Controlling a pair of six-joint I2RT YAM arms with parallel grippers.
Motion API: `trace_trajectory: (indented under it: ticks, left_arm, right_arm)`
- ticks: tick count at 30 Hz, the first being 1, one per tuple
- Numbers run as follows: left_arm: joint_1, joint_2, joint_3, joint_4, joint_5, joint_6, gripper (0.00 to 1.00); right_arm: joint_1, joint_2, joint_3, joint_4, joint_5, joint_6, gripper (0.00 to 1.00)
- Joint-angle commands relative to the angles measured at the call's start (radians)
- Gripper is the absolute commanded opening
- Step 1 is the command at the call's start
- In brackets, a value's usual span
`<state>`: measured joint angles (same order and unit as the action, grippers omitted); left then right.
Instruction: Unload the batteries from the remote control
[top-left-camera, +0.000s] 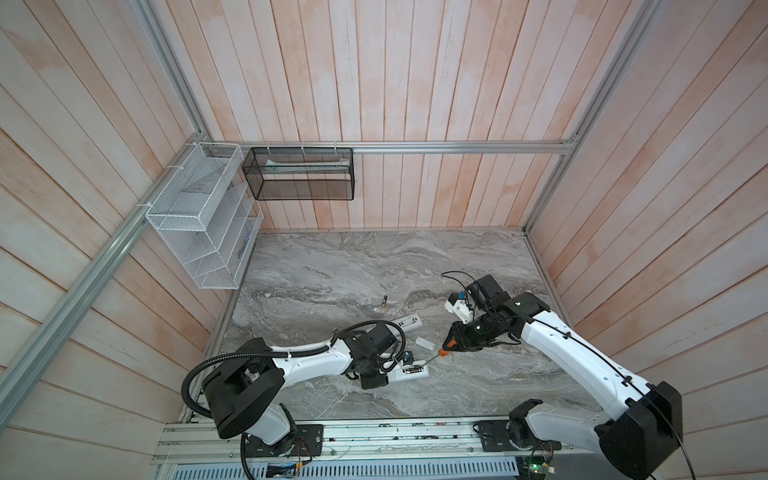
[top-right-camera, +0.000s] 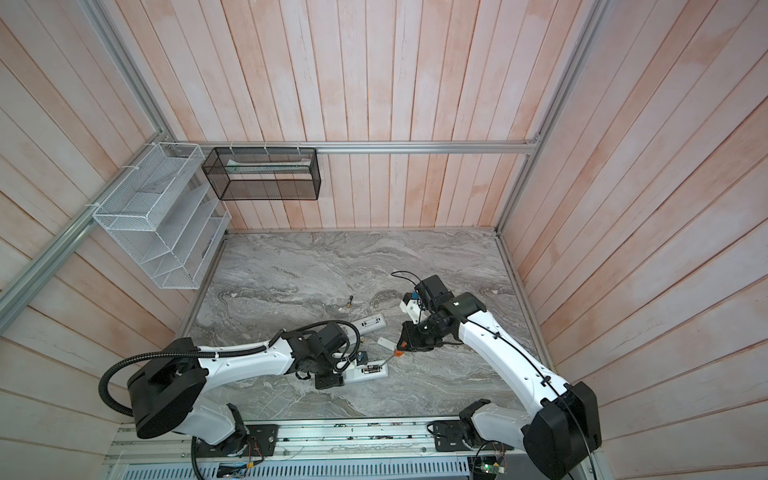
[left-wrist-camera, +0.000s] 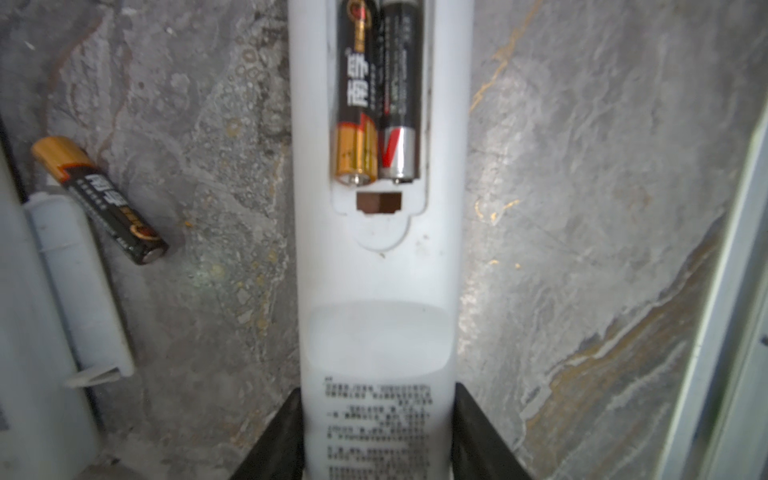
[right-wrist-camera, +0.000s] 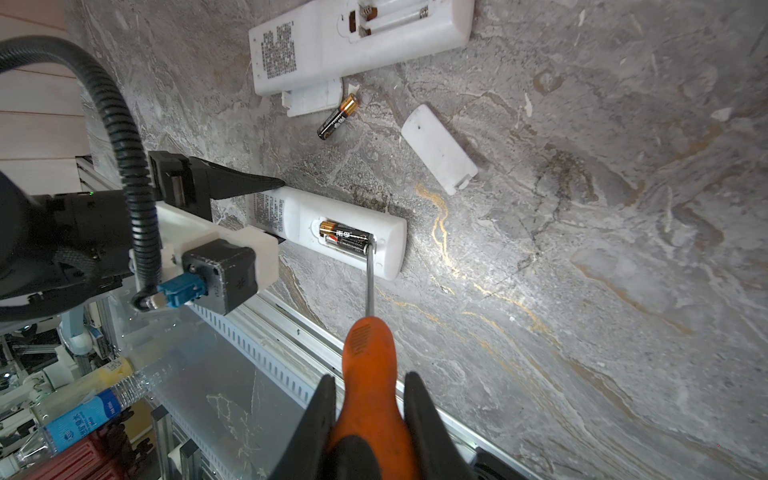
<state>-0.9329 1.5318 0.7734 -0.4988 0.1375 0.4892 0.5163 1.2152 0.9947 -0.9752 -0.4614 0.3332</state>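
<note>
My left gripper (left-wrist-camera: 378, 432) is shut on the printed end of a white remote control (left-wrist-camera: 380, 291), which lies back up on the marble. Its compartment is uncovered and holds two batteries (left-wrist-camera: 357, 104) side by side. My right gripper (right-wrist-camera: 370, 399) is shut on an orange-handled screwdriver (right-wrist-camera: 368, 361). The screwdriver's tip rests at the end of the batteries (right-wrist-camera: 345, 237) in the remote control (right-wrist-camera: 390, 249). One loose battery (right-wrist-camera: 337, 116) lies nearby. Another battery (top-left-camera: 384, 302) lies further back in both top views.
A second white remote (right-wrist-camera: 357, 41) with an empty compartment lies behind, its cover (right-wrist-camera: 311, 102) beside it. Another loose cover (right-wrist-camera: 438, 149) lies between the remotes. Wire baskets (top-left-camera: 199, 216) hang on the left wall. A metal rail (right-wrist-camera: 291, 332) runs along the table's front edge.
</note>
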Motion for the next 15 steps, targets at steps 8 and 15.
trace_trajectory:
  ticks: [8,15]
  left_arm:
    - [0.017,0.01,-0.029,0.017,-0.144,0.008,0.09]
    - [0.016,0.003,-0.031,0.018,-0.162,0.003,0.09]
  right_arm:
    - [0.003,-0.015,-0.022,-0.034,0.011,0.018,0.05]
    - [0.004,-0.014,0.023,-0.062,0.01,0.027,0.05]
